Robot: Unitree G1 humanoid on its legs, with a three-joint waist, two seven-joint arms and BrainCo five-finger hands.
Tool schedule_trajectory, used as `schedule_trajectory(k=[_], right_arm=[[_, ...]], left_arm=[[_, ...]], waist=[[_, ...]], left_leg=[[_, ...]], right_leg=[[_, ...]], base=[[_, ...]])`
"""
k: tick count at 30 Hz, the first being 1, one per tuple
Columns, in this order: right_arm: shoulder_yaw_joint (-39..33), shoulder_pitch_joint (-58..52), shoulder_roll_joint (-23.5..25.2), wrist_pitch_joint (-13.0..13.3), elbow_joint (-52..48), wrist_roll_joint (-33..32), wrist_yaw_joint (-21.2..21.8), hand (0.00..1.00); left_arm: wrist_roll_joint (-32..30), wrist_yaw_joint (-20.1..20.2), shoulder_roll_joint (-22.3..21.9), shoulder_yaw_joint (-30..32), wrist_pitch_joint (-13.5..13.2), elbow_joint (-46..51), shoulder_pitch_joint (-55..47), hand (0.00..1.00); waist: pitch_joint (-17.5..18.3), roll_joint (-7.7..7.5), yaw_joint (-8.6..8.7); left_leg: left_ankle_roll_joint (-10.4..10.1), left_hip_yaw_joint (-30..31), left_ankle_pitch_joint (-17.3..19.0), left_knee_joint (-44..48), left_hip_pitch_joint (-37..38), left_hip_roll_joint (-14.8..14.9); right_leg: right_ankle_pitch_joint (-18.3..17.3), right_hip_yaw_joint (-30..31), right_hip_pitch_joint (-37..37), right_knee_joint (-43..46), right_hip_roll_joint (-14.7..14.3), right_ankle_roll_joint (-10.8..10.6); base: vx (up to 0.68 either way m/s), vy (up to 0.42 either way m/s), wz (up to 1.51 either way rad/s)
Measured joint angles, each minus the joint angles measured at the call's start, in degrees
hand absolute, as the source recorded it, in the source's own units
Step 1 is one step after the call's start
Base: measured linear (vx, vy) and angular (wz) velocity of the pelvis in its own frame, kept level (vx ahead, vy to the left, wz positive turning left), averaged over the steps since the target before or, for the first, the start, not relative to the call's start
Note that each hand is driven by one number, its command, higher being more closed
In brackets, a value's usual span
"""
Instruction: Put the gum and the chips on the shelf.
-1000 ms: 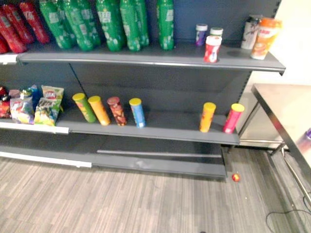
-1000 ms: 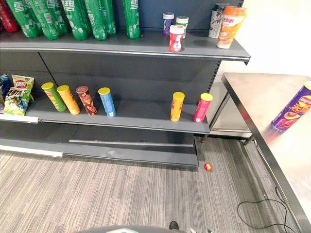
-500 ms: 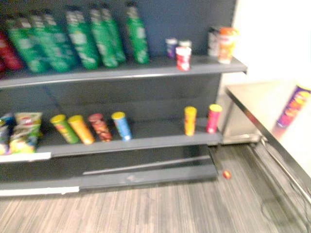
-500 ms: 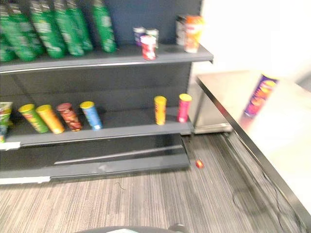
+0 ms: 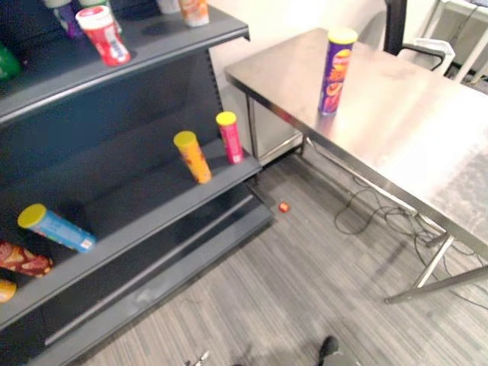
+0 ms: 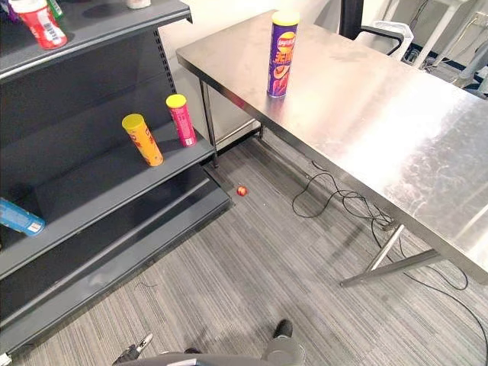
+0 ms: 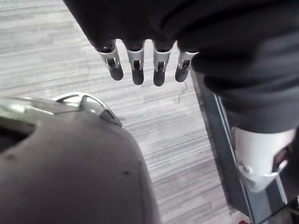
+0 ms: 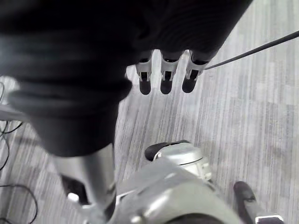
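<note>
Since the head has swung right over the last second, you're no longer square on to the shelf (image 5: 152, 202); the steel worktop (image 5: 396, 122) now takes the right half of both eye views. That's camera motion, not object motion: the orange can (image 5: 192, 156) and the pink can (image 5: 229, 137) stand on the lower board as before, side by side near its right end.

What you gain is the purple chips can (image 5: 336, 70), now fully in sight. It stands upright on the worktop toward its shelf end, with nothing touching it, well apart from the shelf.

Gum: I can't pick one out on the worktop. A red-and-white canister (image 5: 104, 35) stands on the upper board, and a small red object (image 5: 284, 207) lies on the floor by the shelf's foot. I can't tell if either is the gum.

Your left hand (image 7: 137, 70) and right hand (image 8: 161, 79) both hang over the carpet, fingers straight and slightly spread, holding nothing.

My read: nothing is in hand now and you're turning toward the pickup. Next you need to close on the worktop and bring a hand up to the chips can. It's tall and narrow, so a sideways knock could tip it.
</note>
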State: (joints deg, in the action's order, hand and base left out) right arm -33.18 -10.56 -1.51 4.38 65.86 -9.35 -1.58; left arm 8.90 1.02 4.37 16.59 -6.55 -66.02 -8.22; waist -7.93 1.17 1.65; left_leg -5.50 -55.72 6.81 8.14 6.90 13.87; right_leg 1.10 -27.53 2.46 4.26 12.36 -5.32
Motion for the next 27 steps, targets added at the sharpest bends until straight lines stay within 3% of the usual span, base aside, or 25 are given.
schedule_trajectory(k=[4, 8, 10, 12, 13, 14, 15, 16, 18, 20, 21, 22, 23, 24, 25, 26, 27], right_arm=[[0.0, 1.8, 0.0, 0.7, -0.3, -0.2, -0.1, 0.00], [-0.2, 1.7, 0.0, 1.2, -0.2, -0.8, -0.5, 0.00], [-0.3, 1.7, 0.2, 1.1, 0.6, -0.8, -0.5, 0.00], [-0.3, 1.6, 0.1, 1.2, 0.6, -2.1, -0.5, 0.00], [-0.3, 1.5, 0.0, 1.2, 0.6, -2.5, -0.5, 0.00], [-0.1, 1.1, 0.0, 1.3, 0.4, -2.7, -0.5, 0.00], [0.1, 0.9, 0.0, 1.4, 0.4, -3.0, -0.5, 0.00], [0.5, 1.1, -0.6, 1.5, 0.3, -3.2, -0.6, 0.00], [1.7, 1.5, -2.3, 2.2, 0.4, -4.4, -0.7, 0.00], [1.6, 1.4, -2.6, 2.4, 0.2, -4.3, -0.7, 0.00], [1.6, 1.5, -2.7, 2.4, 0.2, -4.3, -0.7, 0.00], [1.6, 1.5, -2.6, 2.4, 0.2, -4.3, -0.7, 0.00], [2.0, 1.6, -2.5, 2.7, 0.1, -4.2, -0.6, 0.00], [2.1, 1.6, -2.6, 2.7, 0.1, -4.2, -0.4, 0.00], [2.1, 1.6, -3.1, 2.8, 0.1, -4.2, -0.4, 0.00], [2.0, 1.3, -1.5, 2.6, 0.4, -4.2, -0.4, 0.00], [2.0, 0.8, 0.0, 2.6, 0.4, -4.2, -0.3, 0.00]], left_arm=[[0.0, 0.3, -0.3, -0.6, 0.0, 0.0, 0.5, 0.00], [0.0, 0.2, -0.6, -0.6, 0.1, 0.0, 0.5, 0.00], [0.1, 0.1, -0.3, -0.3, 0.1, 0.0, 0.6, 0.00], [2.0, 0.1, -0.5, 0.4, 0.2, 0.1, 0.8, 0.00], [2.3, 0.2, -1.0, 1.9, 0.3, 0.2, 0.9, 0.00], [4.1, 0.1, -1.1, 2.8, -0.3, 1.0, 0.2, 0.00], [4.7, 0.1, -1.3, 3.3, -0.9, 2.0, 0.1, 0.00], [6.2, 0.2, -1.8, 2.9, -1.3, 3.5, 0.9, 0.00], [7.2, 0.6, -2.8, 1.1, -2.2, 4.7, 1.5, 0.00], [7.7, 0.6, -2.8, 0.4, -2.3, 4.9, 1.5, 0.00], [7.8, 0.6, -3.0, -0.1, -2.4, 5.2, 1.5, 0.00], [7.8, 0.6, -3.1, -0.1, -2.5, 5.3, 1.6, 0.00], [7.7, 0.5, -3.2, -0.3, -2.8, 5.3, 1.7, 0.00], [6.9, 0.4, -3.3, -0.4, -2.8, 4.6, 1.7, 0.00], [6.4, 0.5, -3.5, -0.4, -2.7, 4.2, 1.7, 0.00], [5.7, 0.4, -2.6, -0.7, -2.7, 3.7, 2.3, 0.00], [5.6, 0.5, -1.6, -0.7, -2.7, 3.5, 2.3, 0.00]], waist=[[-0.2, 0.45, 0.80], [-0.4, 0.87, 1.95], [-0.7, 0.39, 2.65], [-1.0, 0.83, 2.69], [-1.4, 1.12, 2.67], [-1.5, 0.90, 2.43], [-1.9, -0.02, 2.02], [-2.0, 0.22, 1.03], [-2.2, 0.11, 0.77], [-2.3, -0.02, 0.63], [-2.2, 0.08, 0.53], [-2.2, 0.16, 0.22], [-2.1, 0.38, -0.40], [-1.6, 1.39, -0.43], [-1.2, 2.30, -0.49], [-0.7, -0.11, 0.13], [-0.3, -1.73, 0.02]], left_leg=[[-0.7, 0.7, -0.6, 0.1, 0.6, 1.0], [-1.1, 1.0, -1.1, 1.4, 1.7, 0.9], [-1.1, 1.0, -1.1, 8.5, 1.0, 3.3], [-0.3, 1.5, -1.6, 18.6, 0.1, 8.6], [3.1, 4.1, -3.7, 24.4, -0.3, 11.7], [10.3, 12.7, -8.8, 30.2, -3.1, 12.9], [11.0, 18.7, -12.8, 33.3, -6.0, 12.7], [4.2, 30.0, -5.5, 36.4, -10.3, 9.6], [0.9, 38.6, 3.4, 32.9, -14.7, 3.7], [0.5, 39.0, 4.0, 28.2, -15.1, 2.5], [-0.1, 40.4, 3.8, 18.9, -15.7, 0.8], [-0.4, 41.3, 3.3, 15.4, -15.9, 0.2], [-1.0, 43.7, 1.4, 9.1, -15.9, -1.0], [-1.0, 46.7, -3.5, 5.4, -15.8, -1.7], [-2.3, 47.8, -3.6, 4.8, -15.6, -1.7], [-1.8, 46.5, -3.4, 4.9, -14.4, -3.7], [-1.4, 45.3, -3.3, 2.4, -12.7, -5.4]], right_leg=[[-2.0, -0.5, 0.5, 3.4, -0.1, 1.7], [-6.6, -0.2, 2.6, 11.2, 2.5, 1.9], [-9.4, 1.0, 3.2, 13.4, 3.3, 1.3], [-10.8, 3.2, 2.9, 13.7, 1.8, 1.4], [-11.5, 5.2, 2.0, 13.7, 0.2, 2.1], [-12.1, 8.0, 1.3, 13.3, -1.4, 3.1], [-12.3, 9.5, 0.8, 12.6, -1.9, 3.4], [-12.4, 12.6, 0.3, 10.9, -2.4, 3.4], [-12.4, 17.3, -1.1, 9.3, -2.7, 3.5], [-12.4, 18.6, -2.6, 8.6, -2.7, 3.5], [-12.4, 20.1, -3.9, 7.5, -2.9, 3.4], [-12.4, 20.8, -3.9, 7.6, -3.0, 3.4], [-12.7, 22.4, -4.1, 7.7, -3.5, 2.5], [-13.4, 24.1, -4.2, 8.0, -4.6, 0.9], [-13.9, 25.1, -4.3, 8.2, -5.3, -0.1], [-14.2, 25.7, -4.7, 8.7, -3.1, -1.5], [-14.1, 25.3, -4.8, 7.8, -1.1, -1.6]], base=[[0.05, -0.026, 0.01], [0.02, -0.026, -0.03], [0.06, -0.107, -0.32], [0.09, -0.138, -0.78], [0.10, -0.185, -1.12], [0.11, -0.202, -1.19], [0.18, -0.190, -1.26], [0.19, -0.113, -1.17], [0.21, -0.041, -1.28], [0.22, 0.022, -0.79], [0.16, 0.070, -0.74], [0.18, 0.139, -1.04], [0.27, 0.268, -0.98], [0.30, 0.311, -0.96], [0.31, 0.317, -0.57], [0.22, 0.224, -0.32], [0.19, 0.184, -0.17]])
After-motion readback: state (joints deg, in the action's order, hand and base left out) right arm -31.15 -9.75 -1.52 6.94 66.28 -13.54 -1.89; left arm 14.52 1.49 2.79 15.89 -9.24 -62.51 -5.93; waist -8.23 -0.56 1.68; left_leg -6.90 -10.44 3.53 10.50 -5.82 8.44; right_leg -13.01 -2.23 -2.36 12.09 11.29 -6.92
